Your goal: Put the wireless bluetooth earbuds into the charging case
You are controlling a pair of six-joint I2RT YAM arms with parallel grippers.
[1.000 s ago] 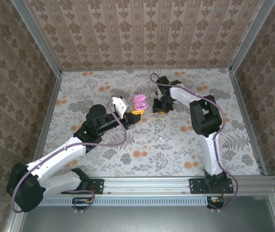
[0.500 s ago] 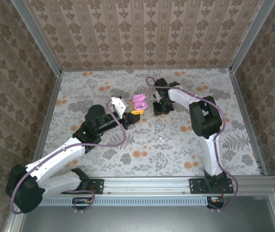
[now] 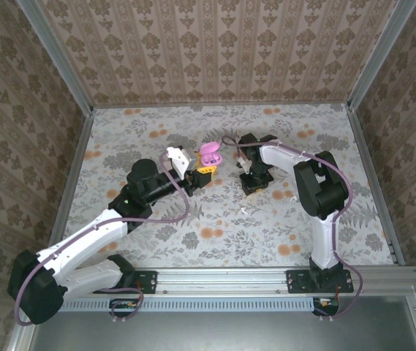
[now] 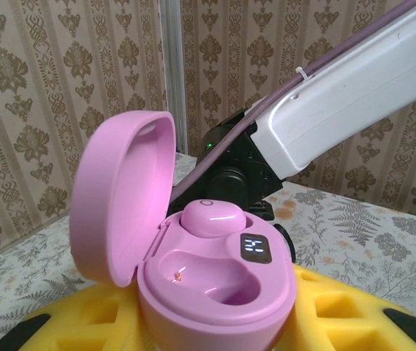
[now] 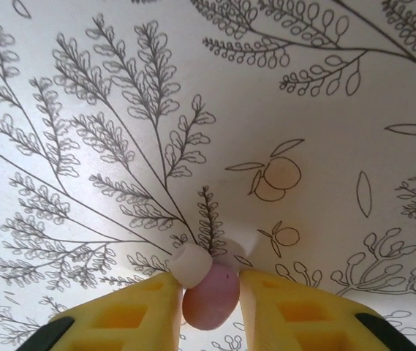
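Note:
My left gripper (image 3: 203, 174) is shut on the pink charging case (image 3: 209, 153), holding it upright with its lid (image 4: 120, 190) swung open. One pink earbud (image 4: 213, 217) sits in the far well. The near well (image 4: 208, 274) is hollow, with only small gold contacts showing. My right gripper (image 3: 255, 183) hangs low over the floral tabletop to the right of the case. Its yellow fingers (image 5: 145, 311) press both sides of a second earbud (image 5: 209, 298), pink with a white tip. The right gripper (image 5: 208, 284) is shut on it just above the cloth.
The right arm's white link (image 4: 354, 102) and black joint stand close behind the open case. A small white speck (image 3: 243, 212) lies on the cloth in front of the right gripper. Wallpapered walls and metal posts (image 3: 83, 117) fence in the table.
The right gripper has drawn away from the case toward the near right and stayed low over the cloth. The left arm and the case have stayed put.

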